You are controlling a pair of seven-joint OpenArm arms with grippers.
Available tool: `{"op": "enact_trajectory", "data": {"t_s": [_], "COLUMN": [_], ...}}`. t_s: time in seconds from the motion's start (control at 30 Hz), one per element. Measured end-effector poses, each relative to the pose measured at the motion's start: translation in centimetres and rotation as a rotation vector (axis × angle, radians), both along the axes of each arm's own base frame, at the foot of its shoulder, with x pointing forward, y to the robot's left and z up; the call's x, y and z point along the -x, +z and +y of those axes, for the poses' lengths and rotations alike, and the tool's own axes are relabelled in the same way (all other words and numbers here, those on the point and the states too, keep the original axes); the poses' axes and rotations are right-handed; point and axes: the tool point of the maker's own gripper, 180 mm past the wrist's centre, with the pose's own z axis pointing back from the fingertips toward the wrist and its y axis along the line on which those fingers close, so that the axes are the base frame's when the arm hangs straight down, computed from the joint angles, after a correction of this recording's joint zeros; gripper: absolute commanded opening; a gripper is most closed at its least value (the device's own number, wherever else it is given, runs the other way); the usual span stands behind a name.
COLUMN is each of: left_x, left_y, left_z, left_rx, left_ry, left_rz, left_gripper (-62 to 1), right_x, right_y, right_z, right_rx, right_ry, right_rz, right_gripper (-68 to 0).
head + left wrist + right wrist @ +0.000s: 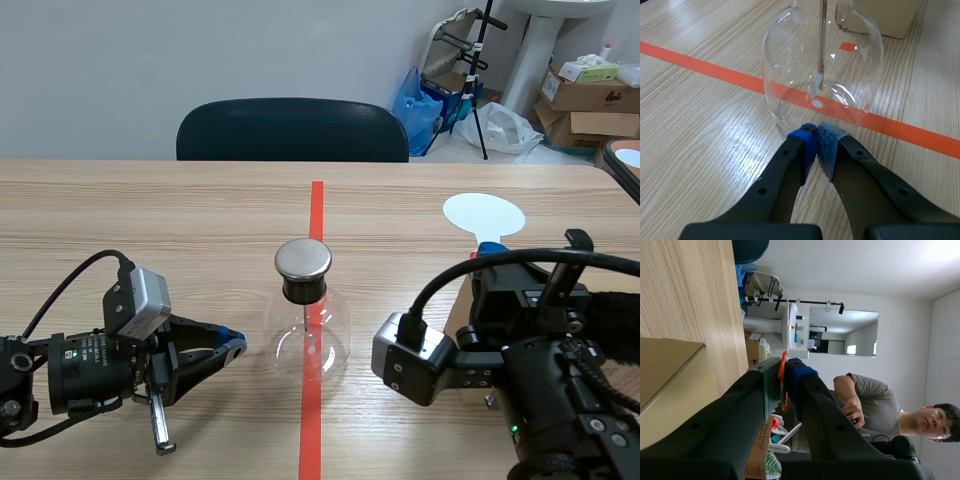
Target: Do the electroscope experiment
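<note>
The glass flask [310, 332] stands on the red line [316, 215], left gripper [815, 132] closed empty at its 9 o'clock, cardboard box [885, 20] at 3, white paddle [484, 214] at 2; right gripper [785, 371] pinches the paddle by its handle.

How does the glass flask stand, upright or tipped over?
Upright: the glass flask rests on its base on the table, metal cap on top, its inner rod hanging straight down.

Printed lettering on a cardboard box in the right wrist view.
</note>
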Motion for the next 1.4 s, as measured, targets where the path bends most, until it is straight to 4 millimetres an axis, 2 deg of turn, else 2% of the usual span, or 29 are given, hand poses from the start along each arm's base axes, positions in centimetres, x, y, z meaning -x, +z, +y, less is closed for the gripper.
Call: {"op": "enact_trajectory", "data": {"t_s": [0.5, 0.63, 0.93, 1.4], "left_x": [0.0, 0.0, -0.2, -0.2], "left_y": [0.0, 0.0, 0.0, 0.0], "left_z": [0.0, 0.0, 0.1, 0.1], "left_rx": [0.000, 0.000, -0.007, -0.007], "left_ry": [0.000, 0.000, 0.009, 0.009], "left_rz": [0.000, 0.000, -0.015, -0.015], "left_gripper": [-57.3, -57.3, -57.3, -57.3], "right_x": [0.0, 0.3, 2.2, 4.5], "right_y": [0.0, -0.1, -0.3, -0.4], "right_z": [0.4, 2.0, 7.0, 10.3], "right_rx": [-0.001, -0.004, -0.013, -0.020], "right_ry": [0.024, 0.115, 0.411, 0.635], "right_rz": [0.001, 0.006, 0.021, 0.032], "right_gripper": [-65.8, -65.8, -65.8, -65.8]}}
